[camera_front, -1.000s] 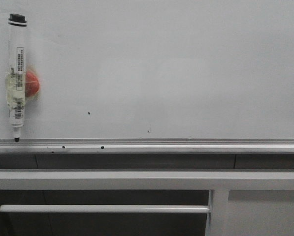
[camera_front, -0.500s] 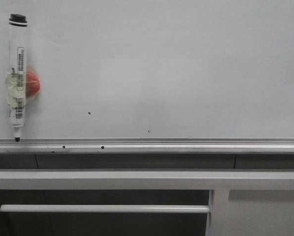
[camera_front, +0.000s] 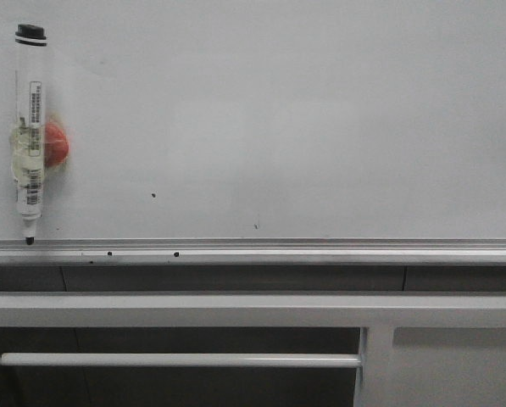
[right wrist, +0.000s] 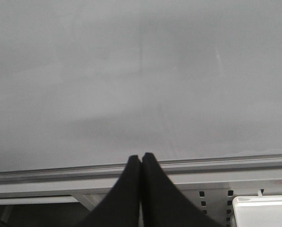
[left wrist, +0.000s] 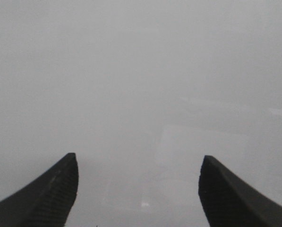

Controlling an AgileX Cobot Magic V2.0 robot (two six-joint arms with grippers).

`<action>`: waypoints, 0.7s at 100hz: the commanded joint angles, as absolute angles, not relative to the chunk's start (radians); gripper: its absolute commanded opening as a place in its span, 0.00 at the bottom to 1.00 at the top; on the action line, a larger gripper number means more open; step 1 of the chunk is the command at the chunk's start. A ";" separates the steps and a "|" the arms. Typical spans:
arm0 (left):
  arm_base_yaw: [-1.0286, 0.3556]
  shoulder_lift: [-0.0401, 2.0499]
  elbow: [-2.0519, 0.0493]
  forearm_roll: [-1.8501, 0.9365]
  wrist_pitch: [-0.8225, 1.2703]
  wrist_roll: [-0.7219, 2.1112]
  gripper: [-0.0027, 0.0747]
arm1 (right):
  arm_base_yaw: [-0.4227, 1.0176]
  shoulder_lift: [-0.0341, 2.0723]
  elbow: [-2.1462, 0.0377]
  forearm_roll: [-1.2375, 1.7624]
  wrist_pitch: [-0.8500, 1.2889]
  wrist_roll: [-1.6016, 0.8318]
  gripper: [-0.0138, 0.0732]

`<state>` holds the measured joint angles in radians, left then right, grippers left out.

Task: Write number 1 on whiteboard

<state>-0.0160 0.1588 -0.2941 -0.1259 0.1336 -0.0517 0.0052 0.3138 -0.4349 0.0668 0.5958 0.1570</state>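
Note:
The whiteboard (camera_front: 303, 119) fills the upper part of the front view, glossy white-grey with a silver rail (camera_front: 320, 248) along its lower edge. No number 1 shows on it, only tiny black specks. A clear-barrelled marker pen (camera_front: 30, 136) with a black cap hangs upright at the board's far left, held by a red holder (camera_front: 56, 144), tip down near the rail. Neither gripper shows in the front view. My left gripper (left wrist: 138, 163) is open over plain white board (left wrist: 141, 71), nothing between its fingers. My right gripper (right wrist: 141, 158) is shut and empty, above the board's rail (right wrist: 216, 163).
Grey metal frame bars (camera_front: 253, 309) run below the board, with a thin white rod (camera_front: 176, 360) lower still. A perforated metal panel (right wrist: 211, 201) and the corner of a white box (right wrist: 263, 213) lie near the right gripper.

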 commanded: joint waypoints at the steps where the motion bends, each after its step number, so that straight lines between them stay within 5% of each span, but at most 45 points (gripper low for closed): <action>1: -0.023 0.182 -0.327 -0.126 0.016 -0.054 0.70 | 0.005 0.333 -0.470 0.063 0.529 0.151 0.11; 25: -0.033 0.187 -0.327 -0.120 0.103 -0.026 0.65 | 0.005 0.333 -0.470 0.063 0.552 0.151 0.11; 70: -0.351 0.399 -0.264 -0.148 0.026 0.073 0.66 | 0.019 0.333 -0.470 0.105 0.566 0.151 0.11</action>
